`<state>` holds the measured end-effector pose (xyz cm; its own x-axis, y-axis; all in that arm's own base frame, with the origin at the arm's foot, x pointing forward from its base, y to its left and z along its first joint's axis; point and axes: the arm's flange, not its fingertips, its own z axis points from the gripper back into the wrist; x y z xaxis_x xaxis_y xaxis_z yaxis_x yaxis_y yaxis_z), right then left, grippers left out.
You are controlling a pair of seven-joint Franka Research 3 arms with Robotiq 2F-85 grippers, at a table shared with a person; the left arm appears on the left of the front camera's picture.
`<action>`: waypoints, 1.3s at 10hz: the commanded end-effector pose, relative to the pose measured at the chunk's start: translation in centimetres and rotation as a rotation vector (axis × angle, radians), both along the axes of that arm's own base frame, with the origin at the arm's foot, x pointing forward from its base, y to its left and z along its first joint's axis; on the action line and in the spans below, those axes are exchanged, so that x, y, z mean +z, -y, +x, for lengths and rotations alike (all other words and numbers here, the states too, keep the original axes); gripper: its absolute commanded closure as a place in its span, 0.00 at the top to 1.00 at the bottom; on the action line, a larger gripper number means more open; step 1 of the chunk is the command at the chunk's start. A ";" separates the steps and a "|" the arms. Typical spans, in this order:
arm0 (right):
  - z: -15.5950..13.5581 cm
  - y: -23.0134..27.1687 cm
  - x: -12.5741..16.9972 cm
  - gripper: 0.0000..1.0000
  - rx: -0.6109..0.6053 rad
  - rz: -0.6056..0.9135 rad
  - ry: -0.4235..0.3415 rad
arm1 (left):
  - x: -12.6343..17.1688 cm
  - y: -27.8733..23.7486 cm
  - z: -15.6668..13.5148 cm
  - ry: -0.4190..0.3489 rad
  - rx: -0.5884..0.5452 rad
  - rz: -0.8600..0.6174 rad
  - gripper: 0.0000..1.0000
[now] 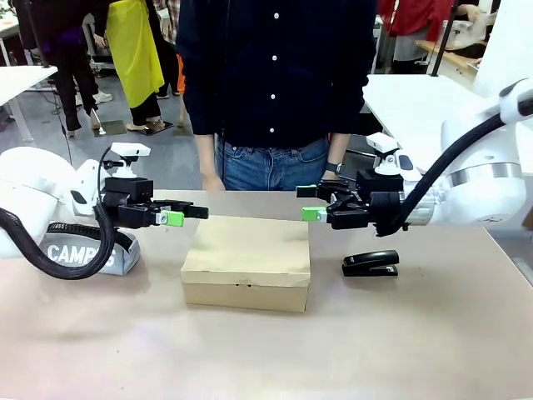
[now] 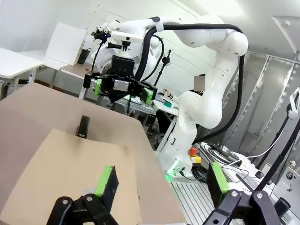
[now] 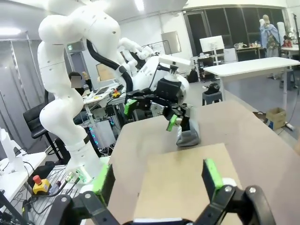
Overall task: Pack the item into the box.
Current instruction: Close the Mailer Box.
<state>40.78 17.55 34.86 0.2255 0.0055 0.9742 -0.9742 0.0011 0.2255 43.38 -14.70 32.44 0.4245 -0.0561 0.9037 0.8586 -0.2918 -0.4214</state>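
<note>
Your left claw and right claw are wide open and empty, one by each end of the shut box on the bench. I think you're just starting: the lid needs opening first.

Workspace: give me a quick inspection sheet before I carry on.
Surface: plain beige table, no spills seen.
Job's things: cardboard box at centre, flap lid shut.
Clutter: black stapler right of the box; grey pencil case at far left.
End effectors: left end effector and right end effector both open and empty, hovering either side of the box, facing each other.
Cables: black hose of the left arm loops across the pencil case.
Surroundings: person standing at the far edge.
</note>
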 end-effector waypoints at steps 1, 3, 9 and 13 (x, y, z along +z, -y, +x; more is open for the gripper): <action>-1.0 2.6 0.2 1.00 -0.066 0.025 0.031 | 0.5 -1.8 -1.7 0.050 0.026 -0.036 1.00; -1.2 3.7 0.3 1.00 -0.101 0.035 0.049 | 0.7 -2.5 -2.1 0.077 0.062 -0.057 1.00; 2.2 -0.6 -1.3 1.00 -0.025 -0.334 0.028 | -0.4 -0.5 -0.5 0.070 0.098 0.073 1.00; 2.5 -3.8 -3.6 1.00 -0.035 -0.390 0.208 | -3.2 4.3 1.5 0.250 0.016 0.261 1.00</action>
<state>42.94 21.48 32.27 0.0877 0.3765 0.9222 -0.9955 0.0665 0.0675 44.60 -18.83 30.02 0.2581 -0.2540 0.9321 0.9404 -0.1550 -0.3027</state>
